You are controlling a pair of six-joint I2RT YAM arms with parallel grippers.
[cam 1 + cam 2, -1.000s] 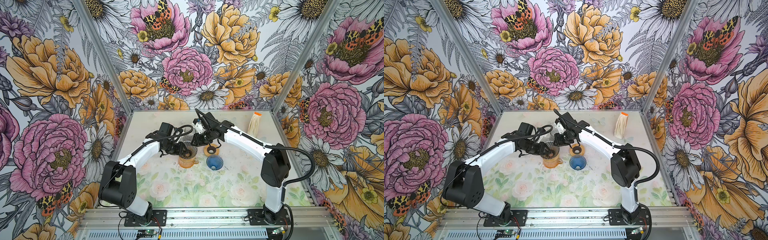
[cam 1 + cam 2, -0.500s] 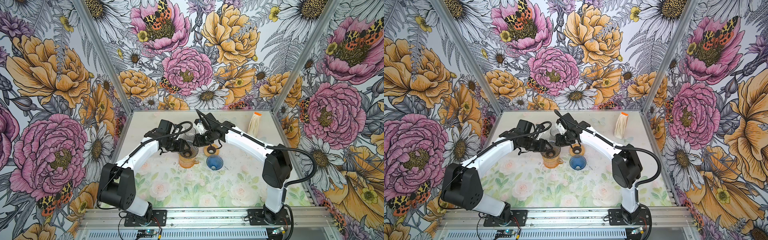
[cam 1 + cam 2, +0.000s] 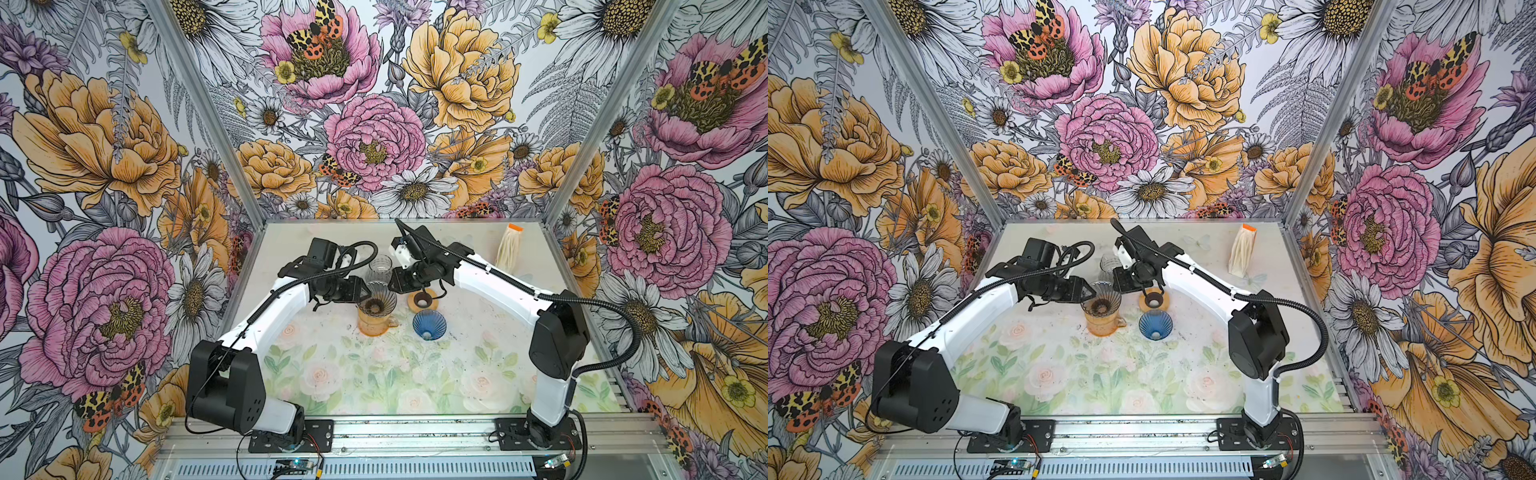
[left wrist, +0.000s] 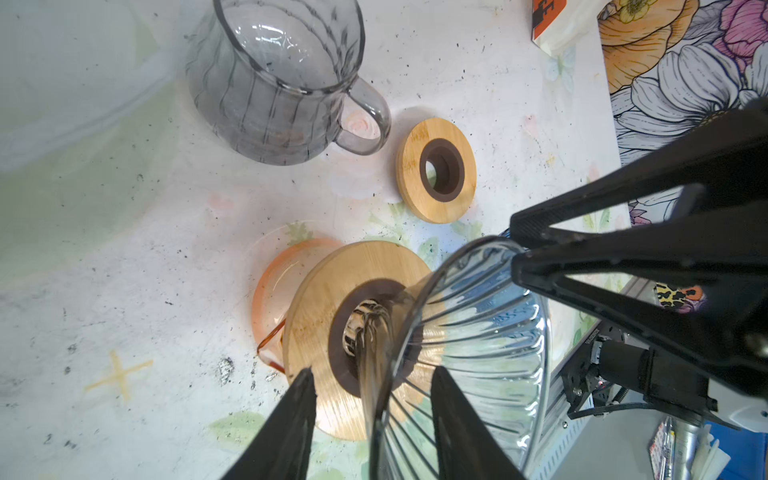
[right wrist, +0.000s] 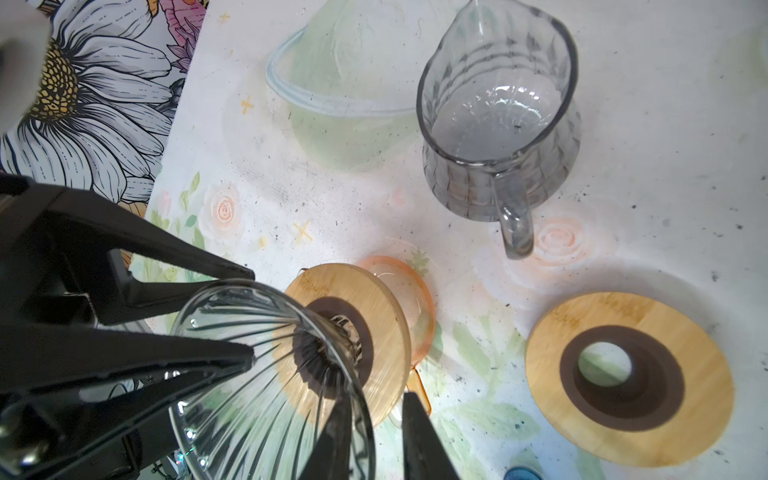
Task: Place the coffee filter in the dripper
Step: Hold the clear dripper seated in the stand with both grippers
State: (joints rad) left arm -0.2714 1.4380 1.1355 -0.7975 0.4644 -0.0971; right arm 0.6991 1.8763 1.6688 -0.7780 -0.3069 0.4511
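Observation:
A clear ribbed glass dripper [image 3: 378, 297] sits in a wooden ring [image 4: 324, 299] on an orange glass cup [image 3: 374, 326] at mid-table, with nothing in its cone. My left gripper [image 4: 374, 372] is open and straddles the dripper's wall [image 4: 478, 332], one finger inside and one outside with gaps. From the opposite side my right gripper [image 5: 376, 397] is slightly open around the dripper's rim [image 5: 257, 353]. The coffee filters are a cream pack with an orange top [image 3: 512, 249], standing at the back right, far from both grippers.
A grey glass pitcher [image 3: 380, 266] stands just behind the dripper. A spare wooden ring [image 3: 423, 300] and a blue dripper [image 3: 428, 324] lie to its right. Flowered walls close in the table on three sides.
My left gripper's jaws have spread apart around the dripper's rim. The right gripper and the dripper have hardly moved.

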